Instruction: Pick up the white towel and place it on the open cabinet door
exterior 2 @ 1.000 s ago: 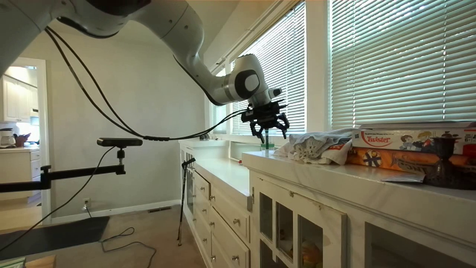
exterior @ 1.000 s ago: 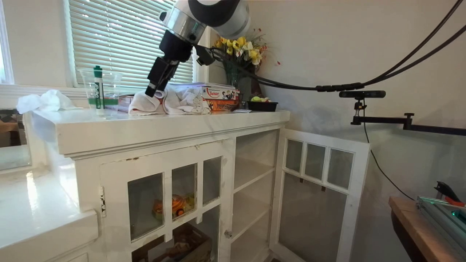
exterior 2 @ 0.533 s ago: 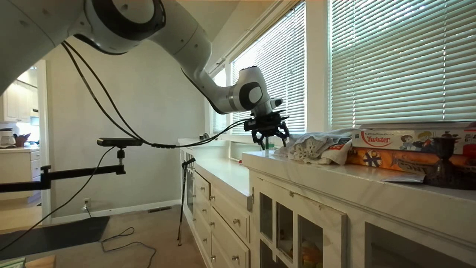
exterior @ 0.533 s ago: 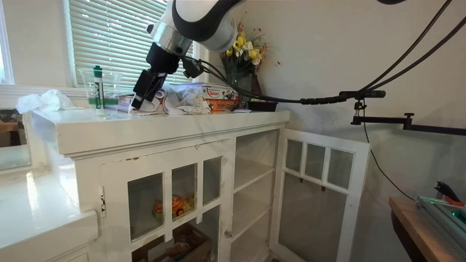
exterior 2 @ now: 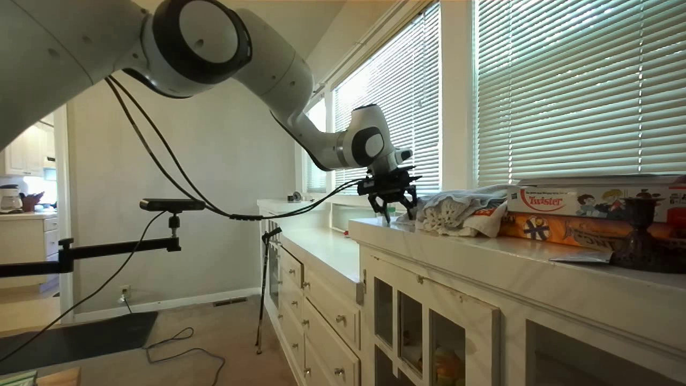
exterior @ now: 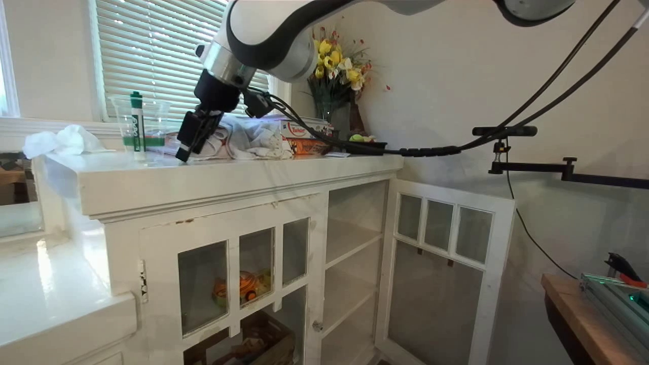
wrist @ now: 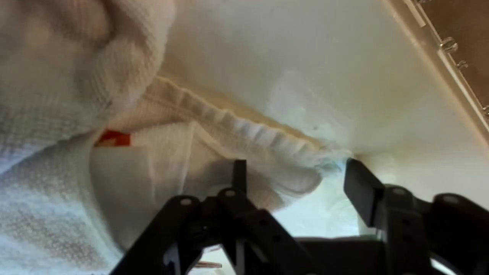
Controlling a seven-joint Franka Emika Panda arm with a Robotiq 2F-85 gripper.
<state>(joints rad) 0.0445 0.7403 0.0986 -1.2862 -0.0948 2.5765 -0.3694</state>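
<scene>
I can read "Twister" and a small "6" on the white box [exterior 2: 573, 202], and "EXPO" along the marker [exterior: 136, 126]. Lettering on the orange box [exterior 2: 563, 231] underneath I can't make out.

Soft white cloth towel [wrist: 168, 105] lies bunched; narrow white glass-paned cabinet door [exterior: 441, 252] stands open

The towel rests in loose folds on the glossy white bench [exterior: 233, 177], a puckered hem along one edge, faint brownish smudging on its weave. The door hangs upright beneath bench level, swung outward, three small panes above one large.
</scene>
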